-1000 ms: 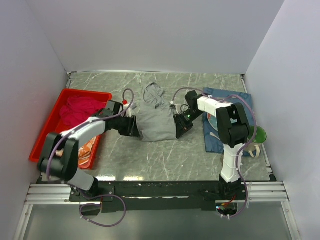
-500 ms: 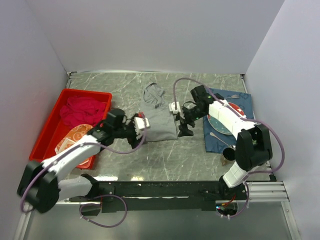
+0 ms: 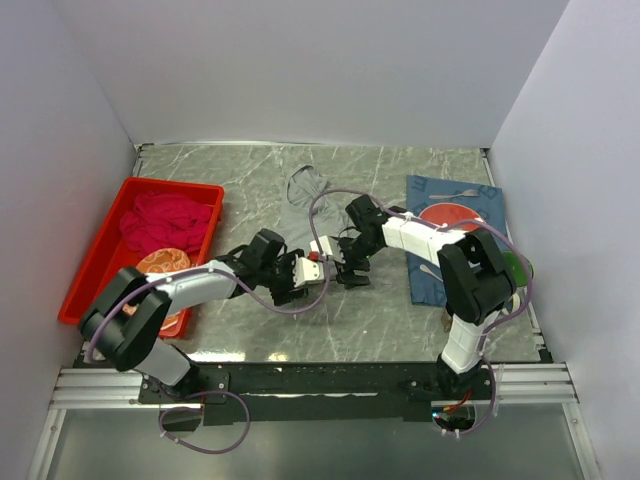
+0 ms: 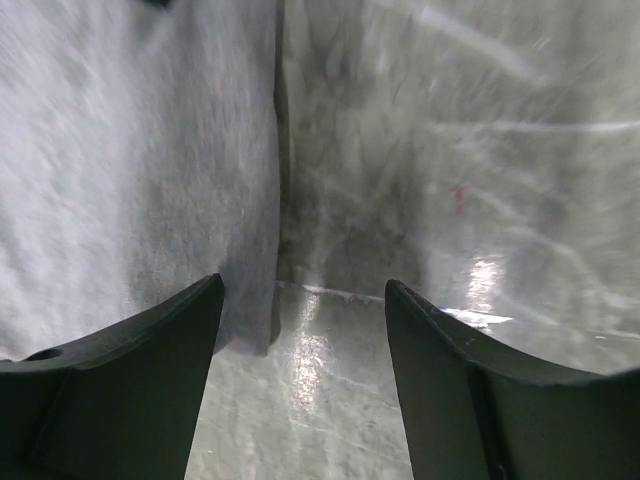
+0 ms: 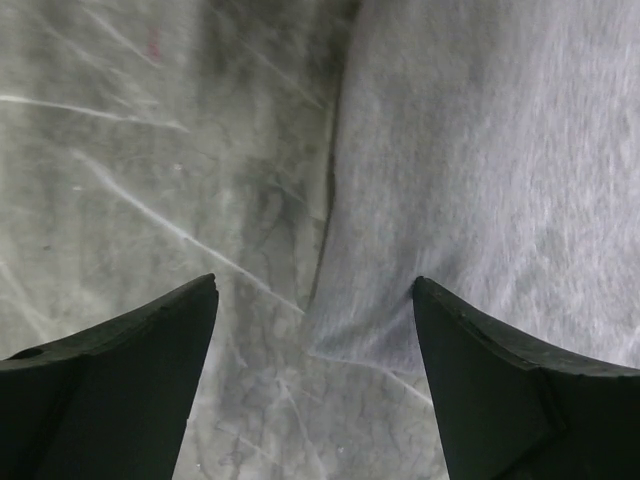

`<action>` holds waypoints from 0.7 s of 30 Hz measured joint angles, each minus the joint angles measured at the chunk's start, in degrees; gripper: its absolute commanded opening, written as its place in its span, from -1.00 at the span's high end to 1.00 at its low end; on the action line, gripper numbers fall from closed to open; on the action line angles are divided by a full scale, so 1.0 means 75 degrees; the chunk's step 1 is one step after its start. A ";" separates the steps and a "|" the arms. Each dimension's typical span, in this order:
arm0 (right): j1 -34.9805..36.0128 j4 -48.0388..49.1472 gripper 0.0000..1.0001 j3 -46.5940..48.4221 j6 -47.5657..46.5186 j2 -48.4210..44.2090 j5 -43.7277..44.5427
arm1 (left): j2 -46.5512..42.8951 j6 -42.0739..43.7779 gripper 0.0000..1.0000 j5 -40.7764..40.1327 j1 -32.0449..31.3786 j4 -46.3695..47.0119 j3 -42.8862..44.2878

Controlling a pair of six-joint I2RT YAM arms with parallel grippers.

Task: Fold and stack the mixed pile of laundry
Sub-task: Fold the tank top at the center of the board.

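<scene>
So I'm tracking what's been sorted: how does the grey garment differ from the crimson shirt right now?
The grey garment lies spread out on the table; the crimson shirt sits bunched in the red tray. The left gripper and right gripper, jaws open, frame the grey garment's near corners; neither is by the crimson shirt. Both are soft cloth, not yet stacked.

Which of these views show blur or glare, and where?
Left wrist: soft and streaked throughout, with bright glare on the marble table near the left gripper's fingers; right wrist: the grey garment looks soft, the right gripper's fingers near-black silhouettes; top external: sharp and evenly lit, faint pale reflections at the table's near edge.
</scene>
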 measured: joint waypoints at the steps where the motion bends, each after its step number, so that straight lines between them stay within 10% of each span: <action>1: 0.0029 0.0064 -0.61 0.0000 0.0050 0.0035 0.0108 | 0.0140 0.0047 -0.41 -0.0119 -0.0015 -0.0003 0.0012; 11: -0.0070 0.0385 0.18 0.0125 0.0705 0.0455 0.0982 | 0.0764 0.0207 -0.32 -0.1099 0.0117 0.0242 0.0268; 21: -0.0210 0.0207 0.99 0.0571 0.1358 0.0717 0.1568 | 0.1212 -0.0125 0.67 -0.2011 0.0160 0.0699 0.0481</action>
